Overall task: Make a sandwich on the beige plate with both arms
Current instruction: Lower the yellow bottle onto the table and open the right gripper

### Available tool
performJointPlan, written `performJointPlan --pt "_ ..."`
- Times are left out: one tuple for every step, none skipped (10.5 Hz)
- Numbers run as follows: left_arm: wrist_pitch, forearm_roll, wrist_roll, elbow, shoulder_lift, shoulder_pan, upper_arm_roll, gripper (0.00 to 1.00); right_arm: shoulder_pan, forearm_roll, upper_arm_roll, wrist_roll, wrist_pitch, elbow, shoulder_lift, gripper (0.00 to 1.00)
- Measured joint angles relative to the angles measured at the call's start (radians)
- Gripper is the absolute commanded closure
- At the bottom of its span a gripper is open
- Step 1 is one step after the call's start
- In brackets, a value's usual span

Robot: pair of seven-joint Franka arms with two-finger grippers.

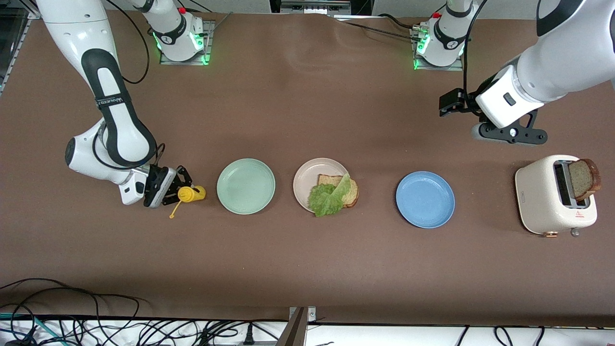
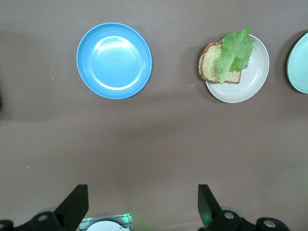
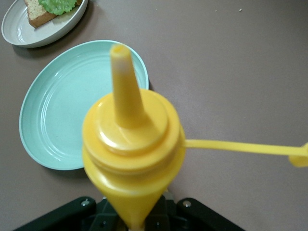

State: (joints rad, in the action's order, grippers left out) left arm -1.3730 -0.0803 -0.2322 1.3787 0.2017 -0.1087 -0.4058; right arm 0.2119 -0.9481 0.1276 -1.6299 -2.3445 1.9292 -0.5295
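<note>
The beige plate (image 1: pixel 305 176) (image 2: pixel 251 86) (image 3: pixel 29 36) lies mid-table with one brown bread slice (image 1: pixel 354 193) (image 2: pixel 210 66) on it and a green lettuce leaf (image 1: pixel 328 198) (image 2: pixel 234 52) draped over the slice. A second bread slice (image 1: pixel 584 179) sticks up out of the toaster (image 1: pixel 542 204). My right gripper (image 1: pixel 178 188) (image 3: pixel 137 219) is shut on the yellow squeeze bottle (image 1: pixel 191 193) (image 3: pixel 132 144), low beside the mint green plate (image 1: pixel 246 186) with its nozzle pointing up. The bottle's cap hangs loose on its strap (image 3: pixel 240 146). My left gripper (image 1: pixel 449 103) (image 2: pixel 142 195) hangs open and empty over bare table.
The mint green plate (image 3: pixel 62 115) (image 2: pixel 301 62) lies between the bottle and the beige plate. A blue plate (image 1: pixel 425 199) (image 2: pixel 114 60) lies between the beige plate and the toaster. Cables run along the table edge nearest the front camera.
</note>
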Motion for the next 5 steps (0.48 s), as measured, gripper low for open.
performJointPlan --pt "0.000 0.001 0.000 0.000 0.000 0.000 -0.001 0.00 0.000 0.000 -0.001 0.000 0.000 0.000 -0.002 0.31" --pt "0.000 0.001 0.000 0.000 0.000 0.000 0.000 0.00 0.000 -0.001 -0.002 0.000 0.000 0.000 -0.002 0.24" --pt "0.000 0.001 0.000 0.000 0.000 0.000 0.000 0.00 0.000 -0.003 -0.002 0.000 0.001 0.000 -0.002 0.14" --pt "0.000 0.001 -0.001 0.000 0.000 0.000 -0.001 0.00 0.000 -0.006 -0.003 0.000 0.001 -0.002 -0.002 0.06" --pt "0.000 0.001 -0.008 0.000 0.000 0.000 -0.002 0.00 0.000 -0.007 -0.003 0.000 0.001 -0.004 -0.002 0.03"
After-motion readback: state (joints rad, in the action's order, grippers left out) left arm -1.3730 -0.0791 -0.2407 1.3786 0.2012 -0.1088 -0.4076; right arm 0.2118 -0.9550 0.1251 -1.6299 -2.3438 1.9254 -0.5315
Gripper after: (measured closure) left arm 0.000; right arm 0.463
